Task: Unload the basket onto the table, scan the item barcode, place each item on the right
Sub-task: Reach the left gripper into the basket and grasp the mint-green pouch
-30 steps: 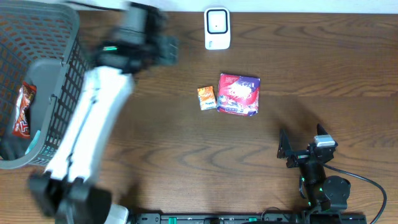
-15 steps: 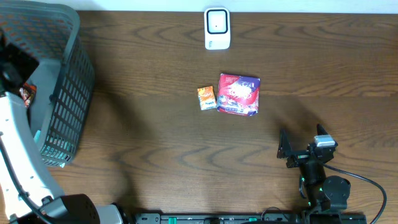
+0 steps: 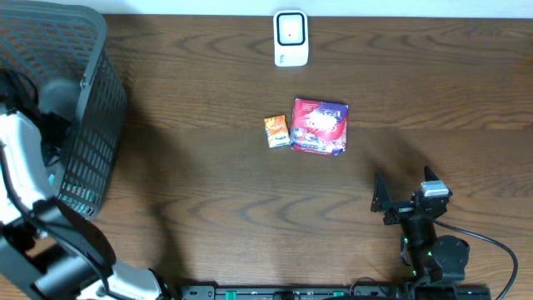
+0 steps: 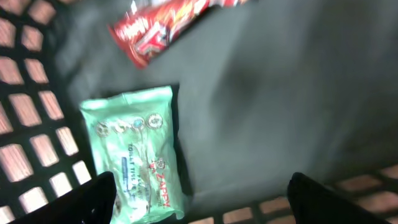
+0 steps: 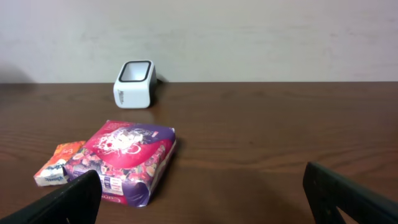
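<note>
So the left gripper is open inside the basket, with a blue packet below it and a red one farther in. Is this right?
Not quite. The packet below the left gripper is green, not blue; the left wrist view shows it. The rest holds: the gripper is open inside the basket, and a red packet lies farther in.

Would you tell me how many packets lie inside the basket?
2: a red packet on the basket floor, a green packet apart from it by the side; more may be hidden.
</note>
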Controlling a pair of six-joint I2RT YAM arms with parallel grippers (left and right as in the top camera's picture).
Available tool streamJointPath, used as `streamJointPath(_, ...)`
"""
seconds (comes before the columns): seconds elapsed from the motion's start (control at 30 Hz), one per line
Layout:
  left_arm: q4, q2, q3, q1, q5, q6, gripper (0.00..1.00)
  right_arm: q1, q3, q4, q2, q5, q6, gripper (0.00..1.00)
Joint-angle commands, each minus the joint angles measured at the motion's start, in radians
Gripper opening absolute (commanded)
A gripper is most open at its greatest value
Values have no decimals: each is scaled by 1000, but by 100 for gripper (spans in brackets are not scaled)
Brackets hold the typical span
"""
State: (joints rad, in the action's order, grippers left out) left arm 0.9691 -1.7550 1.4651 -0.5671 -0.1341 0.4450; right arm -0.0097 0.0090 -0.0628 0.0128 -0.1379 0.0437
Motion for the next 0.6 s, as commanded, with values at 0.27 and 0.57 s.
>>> streamJointPath(0.27,42,-150,-53,-4,-13,14,88,-3,-3,-2,-4,-3,-7,99)
streamJointPath(0.57,55,-233,-69,-4,-17,17,86,-3,-3,-2,-4,-3,-7,99)
